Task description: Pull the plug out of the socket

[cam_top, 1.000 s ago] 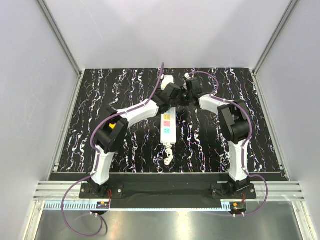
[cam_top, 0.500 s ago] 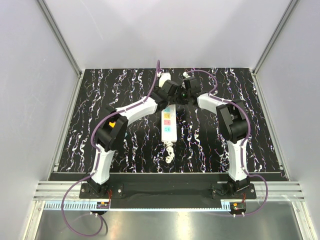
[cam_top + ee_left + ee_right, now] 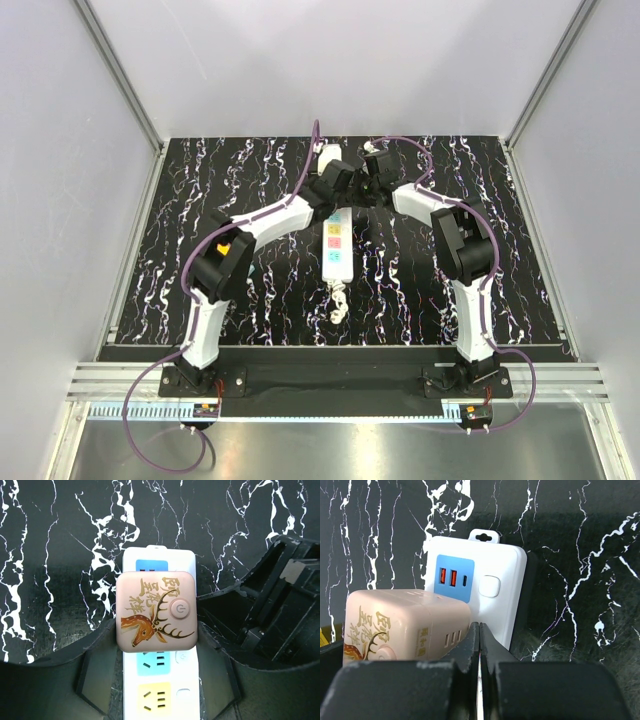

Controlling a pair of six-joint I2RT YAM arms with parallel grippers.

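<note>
The socket [image 3: 338, 248] is a long white power strip with coloured outlets lying mid-table, its knotted cord [image 3: 337, 306] at the near end. In the left wrist view a pink cube plug [image 3: 156, 611] with a deer picture is held over the far end of the socket [image 3: 160, 695]. My left gripper [image 3: 156, 632] [image 3: 335, 186] has its jaws against both sides of the plug. My right gripper [image 3: 479, 626] [image 3: 368, 188] is shut with nothing between the fingers. Its tips rest on the socket [image 3: 495, 587] right beside the plug [image 3: 405, 625].
The black marbled tabletop [image 3: 240, 190] is walled by grey panels on the left, right and far sides. A metal rail [image 3: 330, 385] with both arm bases runs along the near edge. Purple cables loop over both arms.
Both grippers have moved a little farther from the bases. The socket and its knotted cord have slid the same way with them.
</note>
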